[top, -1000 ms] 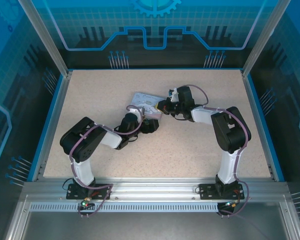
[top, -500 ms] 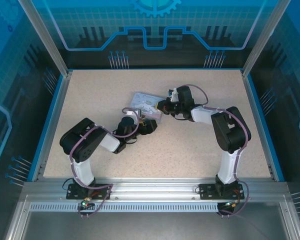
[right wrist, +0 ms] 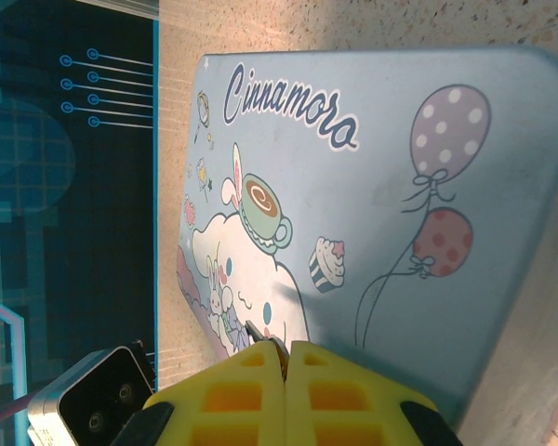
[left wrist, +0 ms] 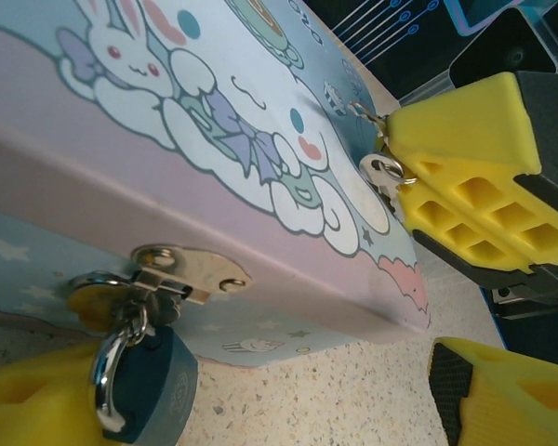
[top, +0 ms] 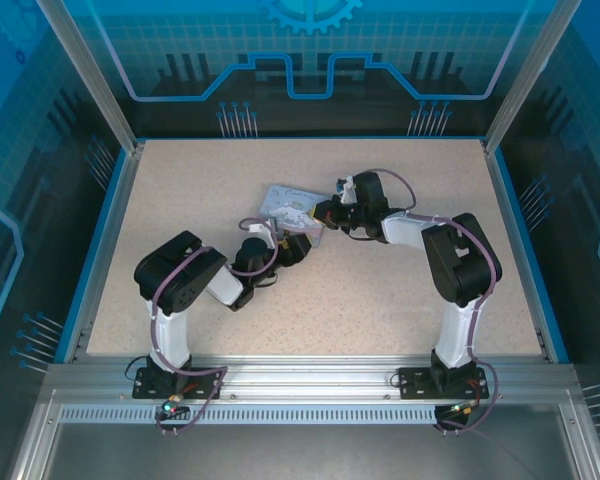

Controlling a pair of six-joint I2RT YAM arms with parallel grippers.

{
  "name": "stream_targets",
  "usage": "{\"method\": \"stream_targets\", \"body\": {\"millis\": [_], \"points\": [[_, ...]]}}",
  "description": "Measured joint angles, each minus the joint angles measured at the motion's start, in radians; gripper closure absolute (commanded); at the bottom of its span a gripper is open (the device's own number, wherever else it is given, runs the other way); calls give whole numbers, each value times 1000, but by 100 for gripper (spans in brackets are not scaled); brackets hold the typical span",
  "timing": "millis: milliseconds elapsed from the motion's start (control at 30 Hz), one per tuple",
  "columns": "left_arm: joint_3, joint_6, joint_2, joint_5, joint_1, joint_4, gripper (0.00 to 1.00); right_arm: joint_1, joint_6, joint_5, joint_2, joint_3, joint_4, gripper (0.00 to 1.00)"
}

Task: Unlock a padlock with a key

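Observation:
The padlock (left wrist: 151,388) is a small dark blue-grey lock. Its silver shackle hangs from the metal hasp (left wrist: 191,275) on the front of the pale blue cartoon tin box (left wrist: 205,111). My left gripper (left wrist: 270,409) is open at the box front, and the padlock rests against its left yellow finger (left wrist: 28,400). My right gripper (right wrist: 285,348) is shut on the key (right wrist: 263,335), whose thin tip pokes out over the lid. In the left wrist view the key (left wrist: 379,173) sticks out of the right gripper's yellow fingers (left wrist: 465,177) above the lid.
From above, the tin box (top: 288,203) lies mid-table between my left gripper (top: 298,246) and right gripper (top: 324,213). Speckled beige tabletop (top: 400,290) surrounds it. Blue walls and metal frame posts (top: 90,80) enclose the table.
The left arm's elbow has swung right and its gripper has edged a little closer to the box front. The right arm and the box have not moved.

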Motion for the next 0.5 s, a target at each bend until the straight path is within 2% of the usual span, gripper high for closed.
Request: {"method": "stream_targets", "body": {"millis": [167,333,500], "points": [[-20,-26,6,-39,0,24,32,0,0,0,2,5,-5,100],[-34,-43,14,-69,0,35,47,0,0,-1,2,5,-5,100],[-37,-45,16,-80,0,26,55,0,0,-1,2,5,-5,100]]}}
